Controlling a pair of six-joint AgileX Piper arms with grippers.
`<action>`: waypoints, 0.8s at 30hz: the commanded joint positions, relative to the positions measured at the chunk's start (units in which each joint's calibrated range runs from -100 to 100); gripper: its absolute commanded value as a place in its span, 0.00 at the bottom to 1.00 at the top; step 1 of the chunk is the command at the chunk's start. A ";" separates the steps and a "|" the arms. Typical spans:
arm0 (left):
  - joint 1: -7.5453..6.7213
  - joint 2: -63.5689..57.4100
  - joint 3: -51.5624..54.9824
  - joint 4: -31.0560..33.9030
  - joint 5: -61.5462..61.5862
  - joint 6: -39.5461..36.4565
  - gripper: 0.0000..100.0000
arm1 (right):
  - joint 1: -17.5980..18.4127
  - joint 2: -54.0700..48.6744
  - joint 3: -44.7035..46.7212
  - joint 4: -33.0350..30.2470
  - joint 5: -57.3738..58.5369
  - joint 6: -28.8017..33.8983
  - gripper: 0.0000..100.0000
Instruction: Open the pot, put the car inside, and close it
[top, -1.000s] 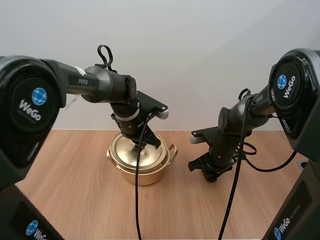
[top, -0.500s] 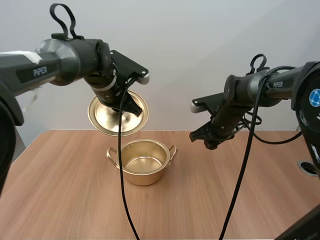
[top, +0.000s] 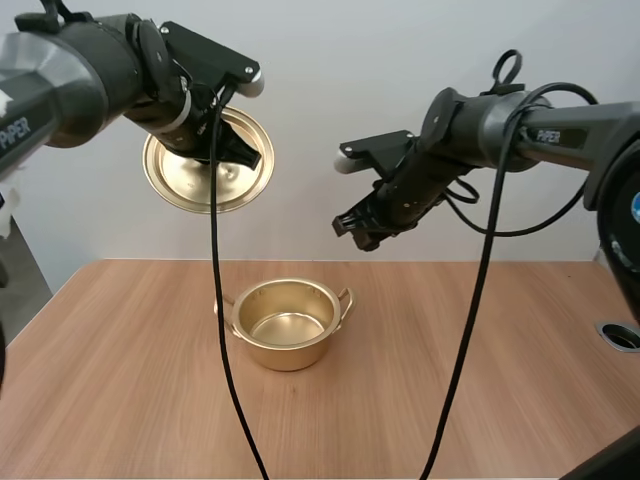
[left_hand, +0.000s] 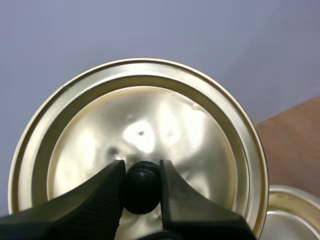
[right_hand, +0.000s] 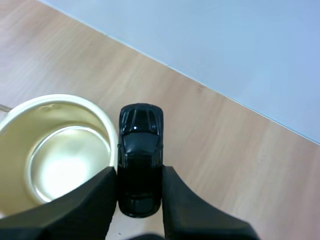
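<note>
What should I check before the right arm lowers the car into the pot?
1. State of the pot: uncovered, nothing inside: ok.
2. Grip on the lid: left gripper pinches its knob, clear of the pot: ok.
3. Grip on the car: pinched in right gripper: ok.
4. Car centred over the pot's mouth: not ok, it hangs beside the rim.
5. Pot upright on the table: ok.

Shiny metal pot (top: 286, 356), lid (top: 182, 186); glossy car (right_hand: 140, 160)
</note>
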 joint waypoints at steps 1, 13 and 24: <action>0.03 -0.49 -2.90 -4.19 2.66 0.22 0.00 | 2.40 1.14 -0.01 0.89 -0.30 0.02 0.00; 0.03 -2.99 -11.00 -10.84 10.24 1.82 0.00 | 8.52 10.11 -0.16 1.82 -1.75 -1.00 0.00; 0.03 -4.18 -13.48 -13.46 11.88 1.82 0.00 | 8.79 17.35 -0.16 2.47 1.51 -1.83 0.00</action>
